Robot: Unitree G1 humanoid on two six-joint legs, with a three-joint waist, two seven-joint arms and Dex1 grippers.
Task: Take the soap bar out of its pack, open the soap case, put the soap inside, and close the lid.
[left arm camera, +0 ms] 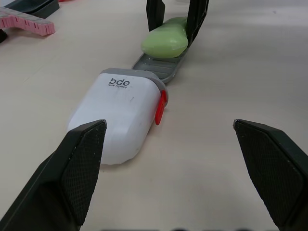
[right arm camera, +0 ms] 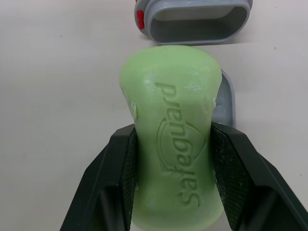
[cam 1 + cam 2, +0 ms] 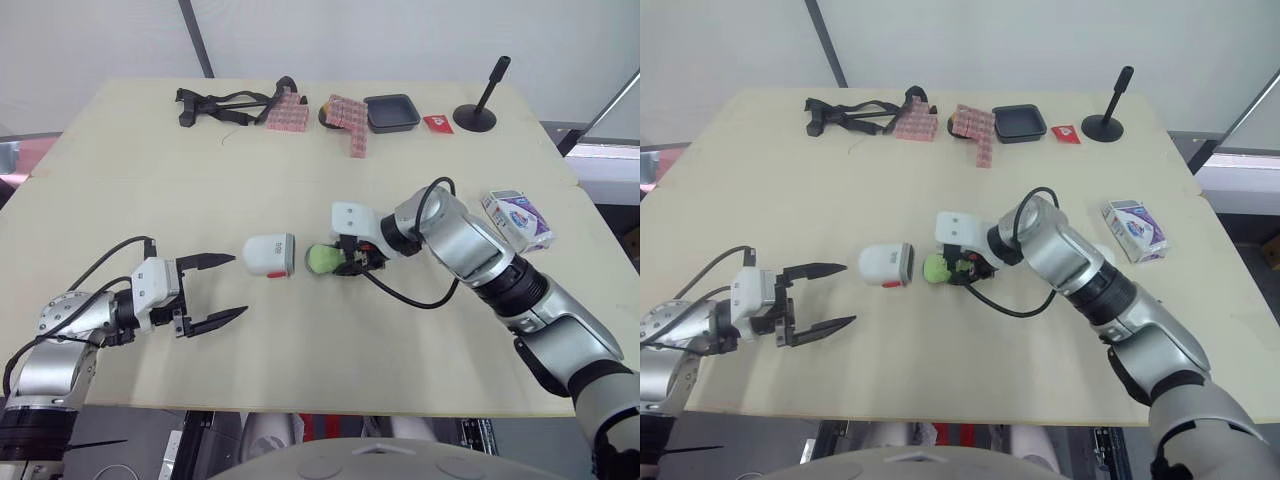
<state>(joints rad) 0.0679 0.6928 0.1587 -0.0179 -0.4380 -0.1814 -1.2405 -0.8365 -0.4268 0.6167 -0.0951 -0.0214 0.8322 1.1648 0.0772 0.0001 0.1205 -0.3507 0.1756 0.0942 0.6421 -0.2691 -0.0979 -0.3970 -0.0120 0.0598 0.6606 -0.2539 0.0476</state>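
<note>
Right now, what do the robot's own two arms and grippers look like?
The left arm and right arm are silver-grey metal with black joints. Each wrist carries a white boxy block and a looping black cable. The left gripper and right gripper each have two black tapered fingers with dimpled inner pads.

The soap bar (image 2: 173, 144) is showing pale green. Beside the soap bar, the soap case (image 3: 268, 256) is showing white, with a grey rim (image 2: 192, 39) and a red latch (image 1: 162, 103).
</note>
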